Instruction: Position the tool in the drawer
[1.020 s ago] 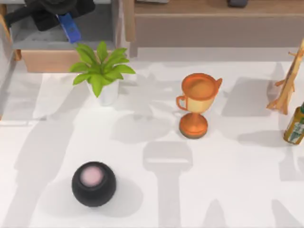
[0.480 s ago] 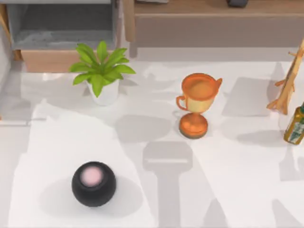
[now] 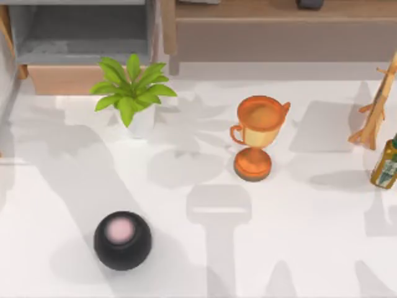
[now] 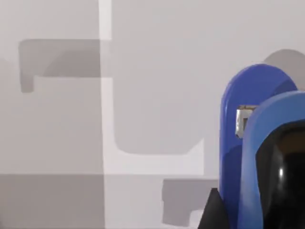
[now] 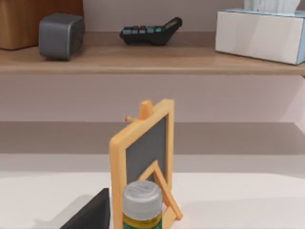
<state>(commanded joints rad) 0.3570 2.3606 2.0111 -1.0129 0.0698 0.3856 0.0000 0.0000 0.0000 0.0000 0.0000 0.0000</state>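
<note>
Blue stapler [image 4: 248,143] close against the left wrist camera, whether the fingers pinch it cannot be told, black ball [image 3: 122,239] at seven o'clock, orange trophy [image 3: 257,136] mid-table, open drawer [image 3: 80,34] at eleven o'clock, no readable writing.

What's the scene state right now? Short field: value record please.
tool: blue stapler close in the left wrist view, against a plain grey surface
drawer: open drawer at the top view's upper left, grey inside
table items: potted plant, orange trophy cup, black ball with pink spot
right edge: wooden easel, bottle
shelf in right wrist view: grey cube, calculator, tissue box
task status: cannot tell whether the stapler is released
</note>
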